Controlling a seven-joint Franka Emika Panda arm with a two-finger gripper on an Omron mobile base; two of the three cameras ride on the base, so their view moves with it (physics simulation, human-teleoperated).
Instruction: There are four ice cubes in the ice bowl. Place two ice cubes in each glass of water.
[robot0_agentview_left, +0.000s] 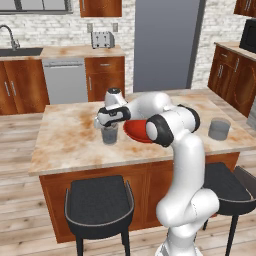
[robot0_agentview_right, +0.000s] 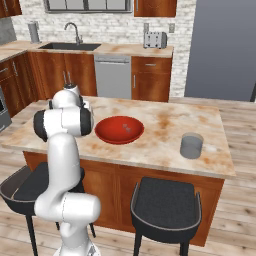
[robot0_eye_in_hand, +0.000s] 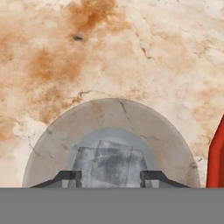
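**Ice cube poised over the near tumbler**

A small pale translucent ice cube (robot0_eye_in_hand: 108, 162) sits between the two dark fingertips of the claw (robot0_eye_in_hand: 110, 177), which is clamped on it from either side. As a cube it has no real long axis; in the hand view it faces the camera with one flat face, turned slightly askew, its edges not quite square to the fingers. It hangs directly above the mouth of a short grey translucent cylindrical tumbler (robot0_eye_in_hand: 111, 140), which stands upright with its axis vertical and its opening toward the hand. My reading is that the cube is centred there so that it falls into the water on release, not onto the marble counter (robot0_eye_in_hand: 52, 57).

Just beside the tumbler (robot0_agentview_left: 109, 134) stands the wide shallow red bowl (robot0_agentview_right: 119, 129), close by, probably to keep each trip short. The second grey tumbler (robot0_agentview_right: 191, 145) stands well apart on the bowl's other side.
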